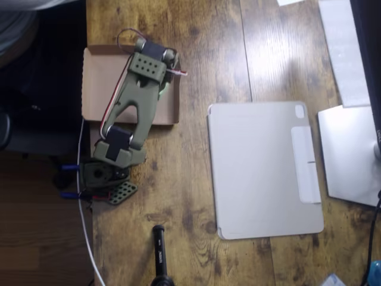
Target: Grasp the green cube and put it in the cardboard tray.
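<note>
Nearest the bottom edge we see a black post (pixel 159 253), then the grey tablet cover (pixel 262 170) on the wooden worktop (pixel 196 42). Farther up, the olive arm (pixel 134 107) hangs over the cardboard tray (pixel 95 89); gripper (pixel 168 70) state and cube hidden, can't tell.

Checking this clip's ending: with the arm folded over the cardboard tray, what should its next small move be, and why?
Probably a short lift of the gripper, so the overhead view can see the tray floor. The olive arm lies across the cardboard tray and hides its middle; the green cube cannot be made out, nor whether the jaws are open.
</note>
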Available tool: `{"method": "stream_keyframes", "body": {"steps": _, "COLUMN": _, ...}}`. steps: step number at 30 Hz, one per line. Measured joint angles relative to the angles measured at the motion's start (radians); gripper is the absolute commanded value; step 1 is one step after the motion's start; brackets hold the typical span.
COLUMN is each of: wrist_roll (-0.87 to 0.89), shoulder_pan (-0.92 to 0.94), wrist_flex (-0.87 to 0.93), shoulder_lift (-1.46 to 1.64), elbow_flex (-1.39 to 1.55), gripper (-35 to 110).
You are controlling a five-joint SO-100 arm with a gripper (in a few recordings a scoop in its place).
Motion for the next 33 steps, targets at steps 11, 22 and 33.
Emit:
{"method": "stream_keyframes", "body": {"steps": 11, "wrist_roll": 0.000, "shoulder_pan": -0.003, "wrist_flex": -0.066, "shoulder_lift": 0.008, "elbow_flex": 0.107, "gripper": 22}}
{"method": "stream_keyframes", "body": {"steps": 22, "wrist_roll": -0.017, "shoulder_pan": 0.002, "wrist_flex": -0.094, "shoulder_lift": 0.006, "elbow_flex": 0.124, "gripper": 31}}
{"method": "stream_keyframes", "body": {"steps": 33, "wrist_roll": -0.072, "shoulder_pan": 0.138, "wrist_flex": -0.094, "shoulder_lift": -0.002, "elbow_flex": 0.121, "gripper": 30}}
